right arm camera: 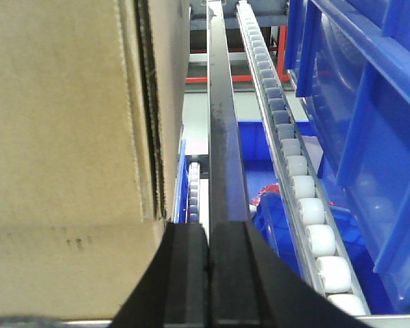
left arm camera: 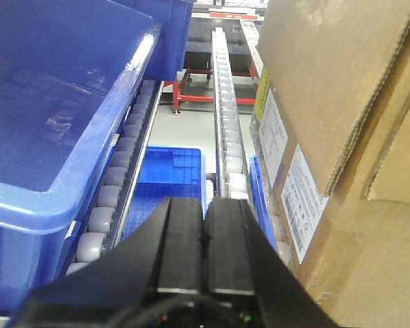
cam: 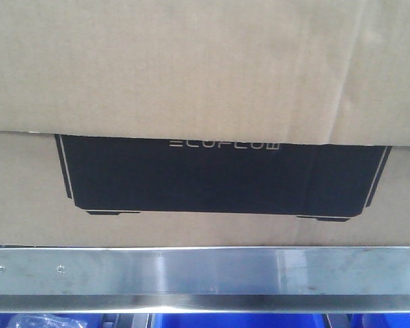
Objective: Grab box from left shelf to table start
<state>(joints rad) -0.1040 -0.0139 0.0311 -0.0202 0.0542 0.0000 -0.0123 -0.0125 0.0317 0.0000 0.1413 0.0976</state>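
Jaws clenched, empty (both pairs), one box [cam: 191, 75] above one shelf rail [cam: 205, 270]

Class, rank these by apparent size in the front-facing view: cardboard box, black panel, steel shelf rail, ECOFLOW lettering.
1. cardboard box
2. steel shelf rail and black panel: too alike to rank
3. ECOFLOW lettering, smallest

The left tool [left arm camera: 205, 205] reaches straight ahead with its two black fingers pressed flat together along a thin seam, and the right tool [right arm camera: 208, 229] points forward likewise, its black fingers also closed against each other.
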